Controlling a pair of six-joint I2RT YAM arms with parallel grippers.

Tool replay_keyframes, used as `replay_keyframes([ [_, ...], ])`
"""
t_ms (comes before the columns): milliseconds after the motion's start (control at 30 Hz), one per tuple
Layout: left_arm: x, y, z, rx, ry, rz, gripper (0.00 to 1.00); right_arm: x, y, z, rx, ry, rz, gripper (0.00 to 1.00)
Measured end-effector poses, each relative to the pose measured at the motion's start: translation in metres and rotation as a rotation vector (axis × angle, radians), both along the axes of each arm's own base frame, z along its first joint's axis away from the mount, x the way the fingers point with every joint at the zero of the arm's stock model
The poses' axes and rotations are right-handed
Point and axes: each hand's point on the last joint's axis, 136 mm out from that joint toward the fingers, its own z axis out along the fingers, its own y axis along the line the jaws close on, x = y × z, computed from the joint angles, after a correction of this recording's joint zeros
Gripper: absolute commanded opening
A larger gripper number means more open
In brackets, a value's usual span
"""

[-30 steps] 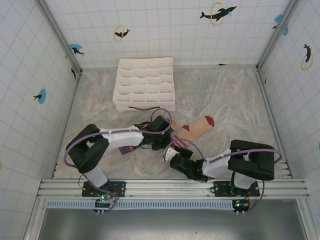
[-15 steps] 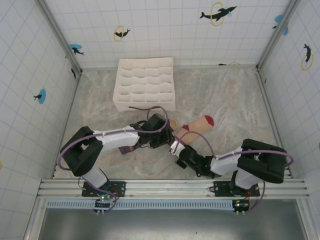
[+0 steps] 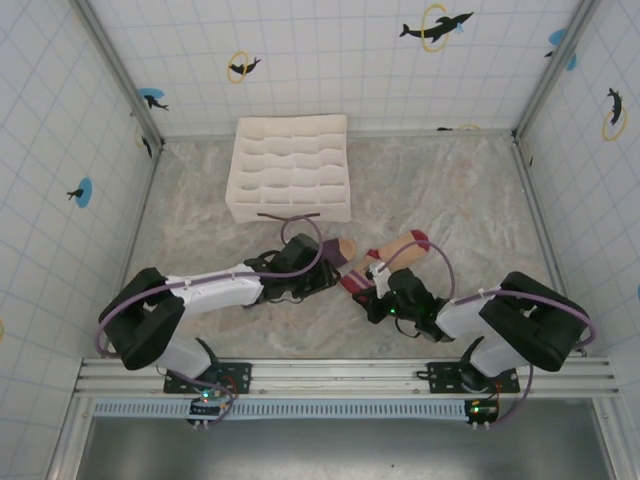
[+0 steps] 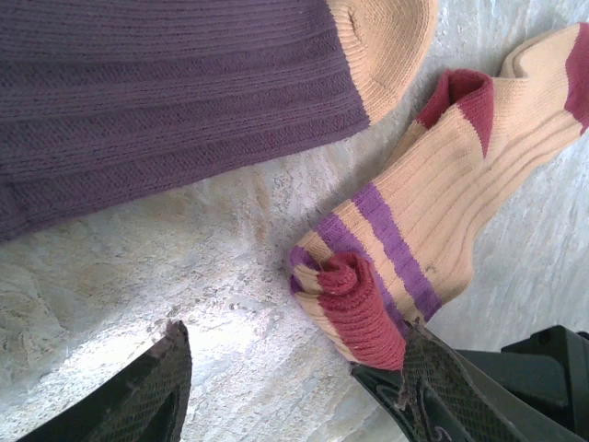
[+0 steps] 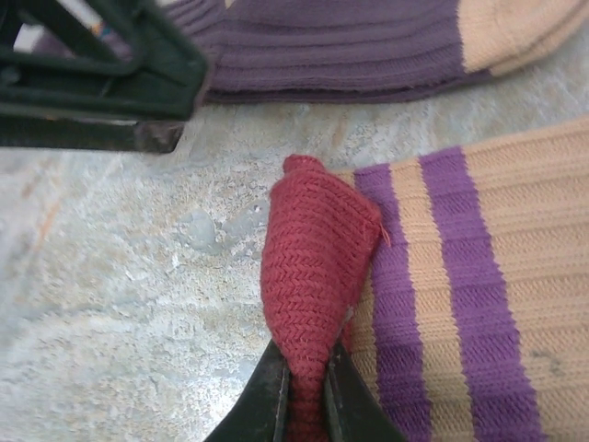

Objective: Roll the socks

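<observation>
The purple sock (image 4: 175,101) with its tan toe (image 3: 345,248) lies flat, partly under my left arm. The beige sock (image 3: 398,250) stretches to its right, dark red toe at the far end. Its red cuff (image 5: 313,267) is folded up off the purple stripes, and my right gripper (image 5: 308,410) is shut on that cuff. In the top view the right gripper (image 3: 372,290) sits at the sock's near end. My left gripper (image 4: 294,387) stands open over bare table between the two socks, its right finger (image 4: 433,387) close beside the red cuff (image 4: 363,308). The left gripper (image 3: 318,272) holds nothing.
A white gridded organiser box (image 3: 290,170) stands at the back left. Tiled walls close the table on three sides, and a metal rail (image 3: 340,375) runs along the near edge. The two grippers are very close together.
The left gripper went from shut to open. The right gripper closed on the beige sock's red cuff and turned, staying almost in place.
</observation>
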Motion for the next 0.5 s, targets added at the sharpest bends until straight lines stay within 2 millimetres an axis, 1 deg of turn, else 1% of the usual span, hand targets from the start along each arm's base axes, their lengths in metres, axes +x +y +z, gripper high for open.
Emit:
replay_keyframes([
  [200, -0.004, 0.005, -0.006, -0.018, -0.008, 0.005, 0.57, 0.002, -0.004, -0.001, 0.12, 0.176, -0.057, 0.0],
  [367, -0.008, -0.007, -0.001, -0.049, -0.032, -0.024, 0.56, 0.002, -0.009, -0.002, 0.209, 0.304, -0.102, 0.0],
  [500, -0.011, -0.017, -0.003, -0.065, -0.041, -0.046, 0.56, 0.004, -0.012, -0.004, 0.262, 0.392, -0.132, 0.0],
])
